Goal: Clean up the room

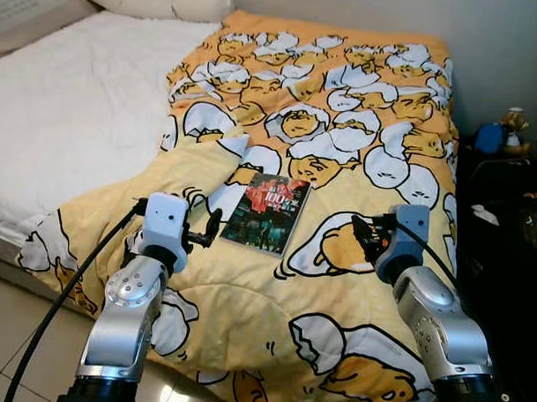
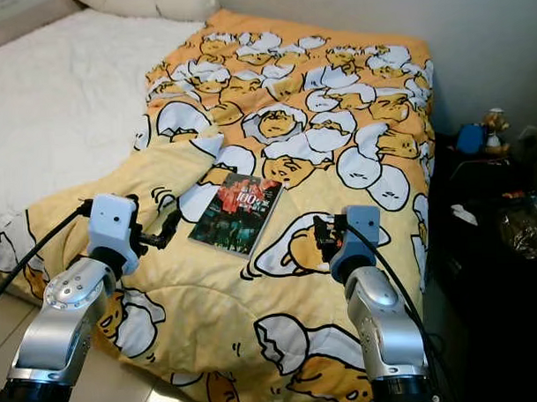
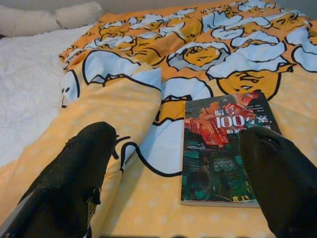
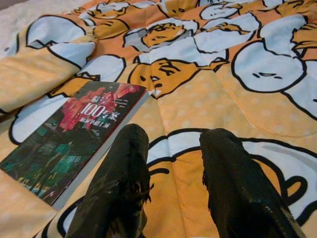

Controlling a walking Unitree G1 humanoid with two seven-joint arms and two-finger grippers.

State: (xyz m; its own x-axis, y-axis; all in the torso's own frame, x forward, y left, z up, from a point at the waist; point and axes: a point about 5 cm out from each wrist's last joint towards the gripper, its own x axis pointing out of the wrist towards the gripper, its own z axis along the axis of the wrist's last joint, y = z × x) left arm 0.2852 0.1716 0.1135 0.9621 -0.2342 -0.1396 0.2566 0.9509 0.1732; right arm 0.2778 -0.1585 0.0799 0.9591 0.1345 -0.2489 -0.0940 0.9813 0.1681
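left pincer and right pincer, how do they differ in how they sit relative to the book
The left pincer hovers beside the dark-covered paperback book's near left edge, while the right pincer sits farther off to the book's right, over a cartoon egg print on the yellow quilt. The left pincer's black fingers are spread wide; the right pincer's gap looks narrower. Both are open, empty and point toward the bed.

You see a white mattress cover (image 1: 71, 111) left of the quilt | pale pillows (image 1: 169, 3) at the bed's head | a small figurine (image 1: 514, 129) and blue object (image 1: 489, 138) on dark furniture (image 1: 508, 237), right | tiled floor (image 1: 17, 333) below.
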